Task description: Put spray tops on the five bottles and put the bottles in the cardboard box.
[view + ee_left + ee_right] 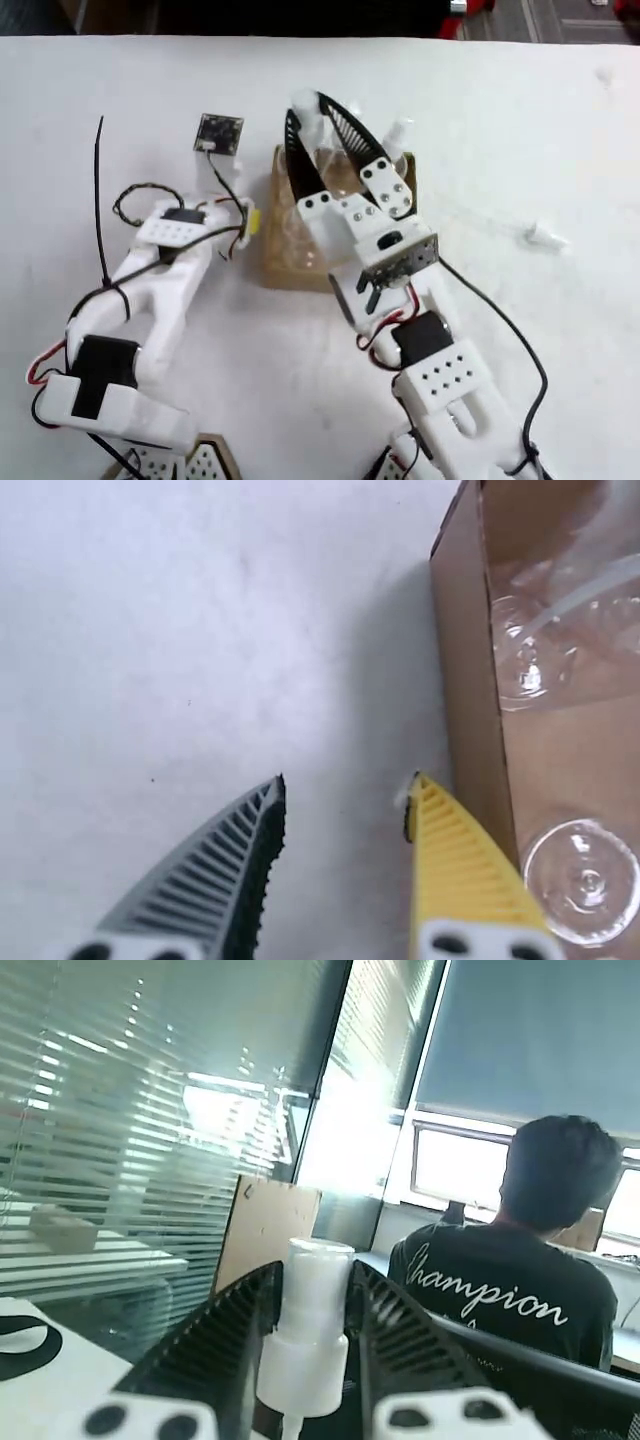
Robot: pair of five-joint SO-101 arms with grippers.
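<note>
1. The right claw (315, 1272) is clamped on a white spray top (303, 1340), held up above the cardboard box (290, 272).
2. The left claw (347, 785) gapes empty over the table (520, 120), just beside the box's wall.
3. Topping looks to be the step in hand. Next, I'd say, the stem must drop squarely into a bottle's neck.
4. Count: four tops, one held, one loose top (545, 237) lying on the table and two on bottles in the box. Two clear bottles (583, 880) are in the box, perhaps more. One box.

Clear bottles (585, 880) (2+ vis.) in cardboard box (465, 680); white spray top (305, 1330) held upright.
</note>
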